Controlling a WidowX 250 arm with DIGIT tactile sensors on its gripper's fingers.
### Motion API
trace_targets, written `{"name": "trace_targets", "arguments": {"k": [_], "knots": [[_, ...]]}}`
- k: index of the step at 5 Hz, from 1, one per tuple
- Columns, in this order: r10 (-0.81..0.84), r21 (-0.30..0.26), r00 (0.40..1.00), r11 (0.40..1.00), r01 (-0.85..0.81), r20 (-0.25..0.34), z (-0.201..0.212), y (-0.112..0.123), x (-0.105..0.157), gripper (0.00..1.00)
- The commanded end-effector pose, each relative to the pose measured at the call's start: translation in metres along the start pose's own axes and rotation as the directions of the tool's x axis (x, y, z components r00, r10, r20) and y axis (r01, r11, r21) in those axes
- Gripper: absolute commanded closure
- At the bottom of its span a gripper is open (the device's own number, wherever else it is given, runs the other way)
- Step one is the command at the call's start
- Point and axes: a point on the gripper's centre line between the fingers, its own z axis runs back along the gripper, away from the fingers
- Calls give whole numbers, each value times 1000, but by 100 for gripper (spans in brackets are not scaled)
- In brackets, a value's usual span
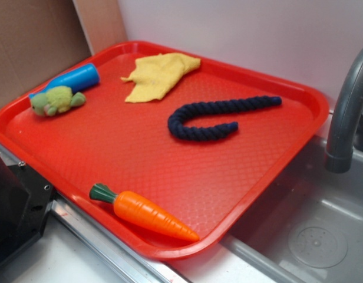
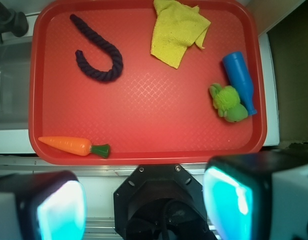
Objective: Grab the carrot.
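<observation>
Nearest the wrist camera, the gripper (image 2: 144, 205) is seen at the bottom of the frame, its two fingers (image 2: 59, 210) set wide apart with nothing between them. It is held above the near edge of the red tray (image 2: 144, 117), outside the tray's rim, looking straight down.

Along the tray's lower rim in the wrist view, the carrot (image 2: 69, 145) is laid flat at the lower left, its tip pointed left and its green stem cap pointed right. It is placed just beside the rim, with bare tray surface above it. In the exterior view it is found at the bottom centre of the frame.

Most of the tray's middle is left unoccupied. A dark blue rope (image 2: 96, 55), curled into a hook, is placed at the upper left. A crumpled yellow cloth (image 2: 176, 32) is laid at the upper centre. At the right, a green plush toy (image 2: 226, 102) is set touching a blue bottle (image 2: 239, 80).

A sink basin (image 1: 311, 230) and a grey faucet (image 1: 346, 112) are seen beside the tray at the right of the exterior view.
</observation>
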Motion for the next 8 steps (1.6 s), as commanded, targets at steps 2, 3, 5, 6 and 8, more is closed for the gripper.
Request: {"name": "trace_targets", "arguments": {"k": [2, 3, 5, 6, 8], "knots": [[-259, 119, 964, 957, 264, -58, -43, -49, 7, 0], [-488, 54, 873, 871, 488, -19, -64, -70, -7, 0], [-685, -36, 726, 728, 684, -64, -82, -89, -33, 0], [-685, -36, 726, 728, 684, -64, -82, -89, -33, 0], [-707, 49, 701, 700, 712, -93, -131, -84, -23, 0]]}}
